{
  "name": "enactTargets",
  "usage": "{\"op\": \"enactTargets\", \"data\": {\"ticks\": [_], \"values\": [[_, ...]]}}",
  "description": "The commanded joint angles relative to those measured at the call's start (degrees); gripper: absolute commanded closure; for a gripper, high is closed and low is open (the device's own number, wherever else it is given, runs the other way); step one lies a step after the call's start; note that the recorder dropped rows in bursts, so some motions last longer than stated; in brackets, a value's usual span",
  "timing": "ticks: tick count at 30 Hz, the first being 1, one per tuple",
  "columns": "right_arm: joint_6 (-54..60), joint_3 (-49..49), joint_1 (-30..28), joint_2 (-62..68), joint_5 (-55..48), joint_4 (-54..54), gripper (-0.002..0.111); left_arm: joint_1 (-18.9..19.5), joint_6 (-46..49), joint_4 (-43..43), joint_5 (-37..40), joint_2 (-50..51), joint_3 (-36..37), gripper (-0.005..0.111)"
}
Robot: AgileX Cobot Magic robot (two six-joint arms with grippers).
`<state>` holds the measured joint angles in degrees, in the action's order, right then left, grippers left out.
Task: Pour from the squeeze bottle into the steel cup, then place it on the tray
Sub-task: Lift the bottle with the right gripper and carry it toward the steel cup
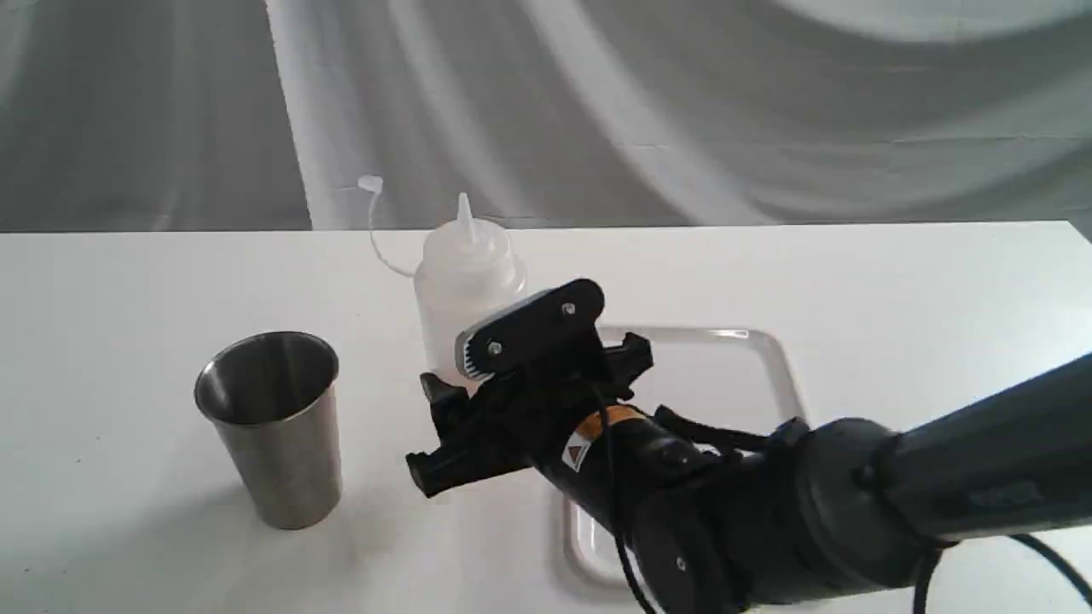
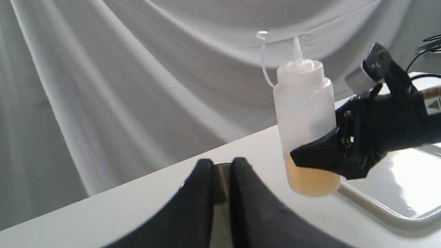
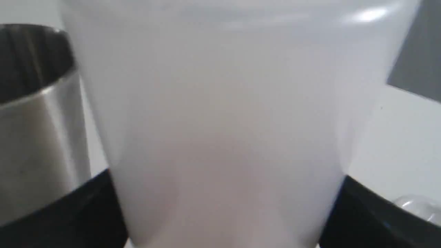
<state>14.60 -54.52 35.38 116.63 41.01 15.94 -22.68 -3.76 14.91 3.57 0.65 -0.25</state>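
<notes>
One squeeze bottle (image 1: 467, 275) — seemingly gripped, one steel cup (image 1: 271, 425).

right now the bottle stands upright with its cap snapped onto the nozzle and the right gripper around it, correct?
Not quite: the cap is off. In the exterior view it hangs on its strap beside the bare nozzle of the squeeze bottle. The rest holds: the bottle stands upright and the right gripper is around its lower body.

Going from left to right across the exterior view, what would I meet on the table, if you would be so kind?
steel cup → squeeze bottle, with the right gripper at its lower body → tray
</notes>
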Motion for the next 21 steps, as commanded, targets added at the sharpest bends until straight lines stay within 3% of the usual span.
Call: {"op": "enactTargets", "data": {"ticks": [1,14,21], "values": [[4.18,-0.27,-1.11,-3.91,-2.51,-0.26,0.073,0.11,-0.07,-0.14,-0.16,0.18,0.25,0.098],[13.21,-0.43,-2.23,-15.88,-9.42,0.69,0.073,0.11,-0.07,-0.14,-0.16,0.18,0.25,0.098],[21.33,-10.05,-2.23,-16.13,-22.44,1.29,0.073,0.11,-0.07,-0.14,-0.16,0.18,0.25,0.098]]}}
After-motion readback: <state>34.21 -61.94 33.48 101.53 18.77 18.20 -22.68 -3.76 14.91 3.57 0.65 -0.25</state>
